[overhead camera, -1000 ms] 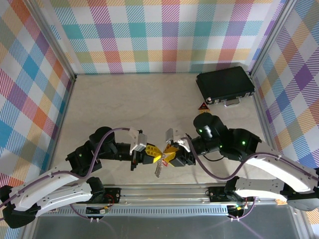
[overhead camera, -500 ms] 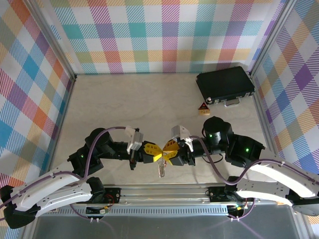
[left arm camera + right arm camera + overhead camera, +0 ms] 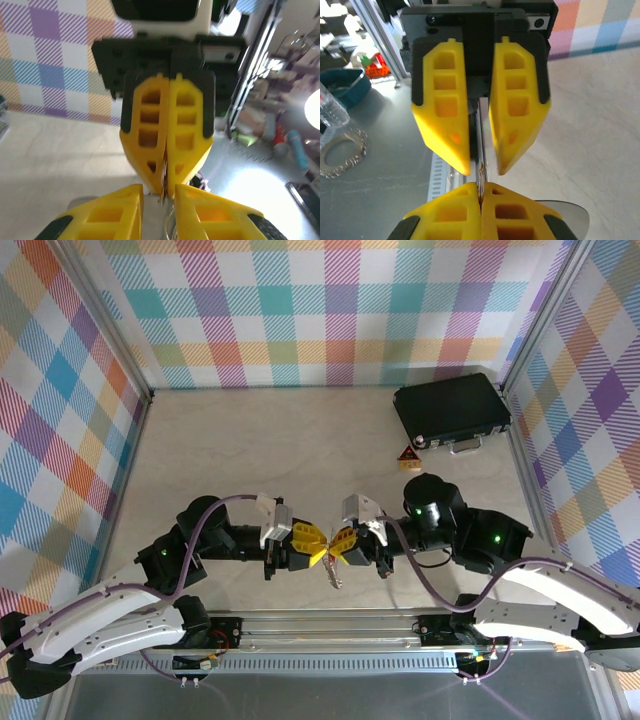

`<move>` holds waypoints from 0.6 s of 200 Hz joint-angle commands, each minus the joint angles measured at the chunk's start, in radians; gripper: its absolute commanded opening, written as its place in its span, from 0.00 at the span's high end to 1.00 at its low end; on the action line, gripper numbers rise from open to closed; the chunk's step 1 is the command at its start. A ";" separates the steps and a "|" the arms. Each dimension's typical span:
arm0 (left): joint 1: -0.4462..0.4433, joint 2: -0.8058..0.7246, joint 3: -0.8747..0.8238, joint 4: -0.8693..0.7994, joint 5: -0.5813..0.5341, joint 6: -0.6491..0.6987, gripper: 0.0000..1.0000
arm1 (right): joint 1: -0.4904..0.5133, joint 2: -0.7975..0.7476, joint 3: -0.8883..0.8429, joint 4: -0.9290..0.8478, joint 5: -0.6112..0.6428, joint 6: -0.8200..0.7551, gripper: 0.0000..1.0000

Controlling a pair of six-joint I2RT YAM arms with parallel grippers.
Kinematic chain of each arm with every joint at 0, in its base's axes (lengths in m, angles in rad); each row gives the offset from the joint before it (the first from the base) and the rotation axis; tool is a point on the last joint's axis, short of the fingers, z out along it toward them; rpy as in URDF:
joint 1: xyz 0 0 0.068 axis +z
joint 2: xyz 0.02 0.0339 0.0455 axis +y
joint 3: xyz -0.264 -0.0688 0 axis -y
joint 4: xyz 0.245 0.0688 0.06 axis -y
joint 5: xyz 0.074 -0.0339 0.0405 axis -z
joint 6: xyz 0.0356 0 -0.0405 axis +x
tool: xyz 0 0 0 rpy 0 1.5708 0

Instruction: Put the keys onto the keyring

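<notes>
The two grippers meet tip to tip above the table's near edge. My right gripper (image 3: 339, 545) (image 3: 481, 188) is shut on a thin metal edge of the keyring (image 3: 481, 176), which runs up out of its closed pads. The rest of the silvery keyring (image 3: 332, 577) hangs below the fingertips, and its wire loop (image 3: 172, 226) shows low in the left wrist view. My left gripper (image 3: 317, 545) (image 3: 159, 191) stands open, its yellow fingers (image 3: 445, 120) on either side of the ring and apart from it. The keys hang in view below the fingers.
A black case (image 3: 452, 410) lies at the back right, with a small orange-brown triangular block (image 3: 407, 455) in front of it. A metal rail (image 3: 330, 625) runs along the near table edge below the grippers. Plaid walls close in the table on three sides.
The right jaws have shut on the keyring and the left jaws have opened off it. The hanging ring has shifted slightly right; the right arm drew closer.
</notes>
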 commanded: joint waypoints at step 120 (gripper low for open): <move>-0.010 0.044 0.060 -0.151 -0.070 0.081 0.77 | 0.018 0.147 0.143 -0.183 0.006 -0.146 1.00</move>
